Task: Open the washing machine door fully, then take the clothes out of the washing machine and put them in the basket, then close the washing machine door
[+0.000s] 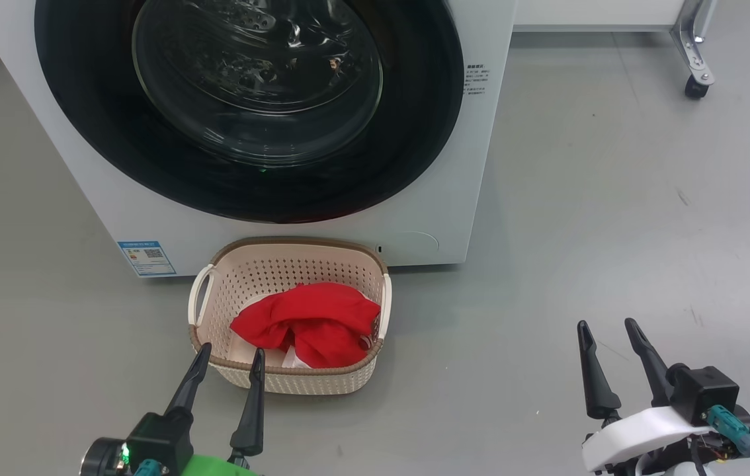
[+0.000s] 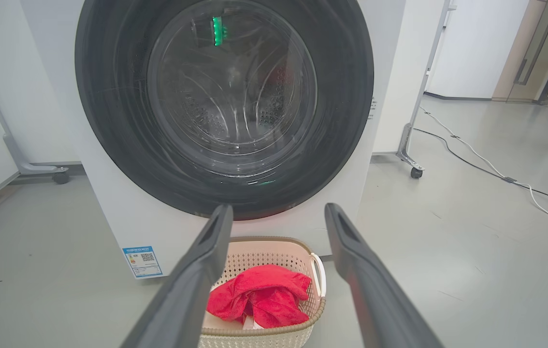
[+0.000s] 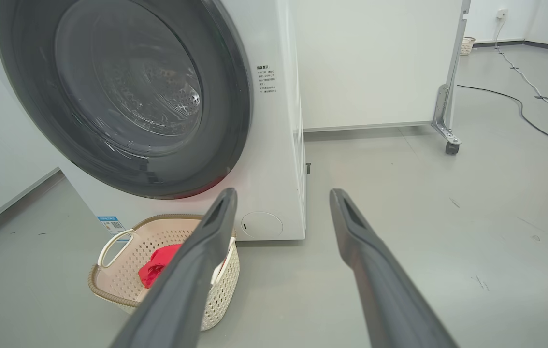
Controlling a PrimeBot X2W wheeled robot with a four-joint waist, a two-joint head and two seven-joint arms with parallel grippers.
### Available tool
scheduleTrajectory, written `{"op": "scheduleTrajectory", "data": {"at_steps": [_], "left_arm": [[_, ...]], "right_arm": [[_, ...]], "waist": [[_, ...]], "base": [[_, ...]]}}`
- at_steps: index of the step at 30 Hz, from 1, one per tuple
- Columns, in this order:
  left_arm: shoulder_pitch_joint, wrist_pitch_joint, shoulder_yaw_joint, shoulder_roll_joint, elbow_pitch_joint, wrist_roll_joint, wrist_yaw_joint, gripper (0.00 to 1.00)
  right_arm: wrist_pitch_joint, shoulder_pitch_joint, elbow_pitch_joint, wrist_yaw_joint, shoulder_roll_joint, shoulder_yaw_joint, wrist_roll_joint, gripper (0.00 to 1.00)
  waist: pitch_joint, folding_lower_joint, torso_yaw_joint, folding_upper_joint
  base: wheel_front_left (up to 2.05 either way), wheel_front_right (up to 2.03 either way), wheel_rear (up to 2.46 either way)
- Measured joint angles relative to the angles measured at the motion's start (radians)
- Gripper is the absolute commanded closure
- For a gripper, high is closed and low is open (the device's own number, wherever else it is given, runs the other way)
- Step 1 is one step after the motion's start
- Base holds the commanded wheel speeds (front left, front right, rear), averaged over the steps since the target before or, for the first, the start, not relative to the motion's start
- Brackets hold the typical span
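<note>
The washing machine [image 1: 454, 205] stands on the grey floor [image 1: 613, 231], and the washing machine door [image 1: 249, 99] is closed, its wide black rim lying flat against the white front and its clear glass bowl showing the perforated steel drum [image 2: 235, 111] behind it. No red fabric can be made out through the glass. A small blue label sticker [image 1: 147, 258] sits at the lower left corner of the machine's front. The basket [image 1: 282, 271] rests upright on the floor just in front of the machine's base, below the door, with one loop handle at each short end. The clothes [image 1: 309, 324] lie inside it as a crumpled red heap toward the near and right part, with a bit of white showing at the lower edge. The left end effector [image 1: 231, 349] is spread wide and has hold of nothing; in the head view its two dark fingertips sit at the near rim of the basket, and whether they touch the rim cannot be told. The right end effector [image 1: 606, 323] is likewise wide open and empty, over bare floor well to the right of the basket. Behind the machine to the right, a white panel stands on a metal foot with a caster [image 1: 696, 86], and a cable [image 2: 496, 171] trails across the floor beyond it.
</note>
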Motion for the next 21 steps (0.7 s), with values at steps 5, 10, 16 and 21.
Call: {"op": "scheduleTrajectory", "data": {"at_steps": [5, 10, 16, 21], "left_arm": [[0.005, 0.006, 0.0, 0.001, -0.009, 0.0, 0.0, 0.0], [0.005, 0.011, -0.001, 0.002, -0.011, 0.0, 0.0, 0.0], [0.005, 0.018, -0.001, 0.006, -0.022, 0.0, 0.001, 0.0], [0.006, 0.022, -0.001, 0.006, -0.031, 0.0, 0.004, 0.0]], "right_arm": [[0.0, 0.012, -0.018, -0.001, 0.001, 0.0, 0.0, 0.0], [0.0, 0.024, -0.032, -0.008, 0.001, 0.0, 0.0, 0.0], [0.0, 0.033, -0.059, -0.009, 0.0, 0.0, -0.001, 0.0], [0.0, 0.048, -0.071, -0.01, -0.001, 0.0, -0.001, 0.0]], "waist": [[-0.003, 0.0, -0.004, 0.0], [-0.006, 0.0, -0.006, 0.0], [-0.009, 0.0, -0.007, 0.0], [-0.008, 0.0, -0.008, 0.0]], "base": [[0.0, 0.0, 0.0], [0.0, 0.0, 0.0], [0.0, 0.0, 0.0], [0.0, 0.0, 0.0]]}}
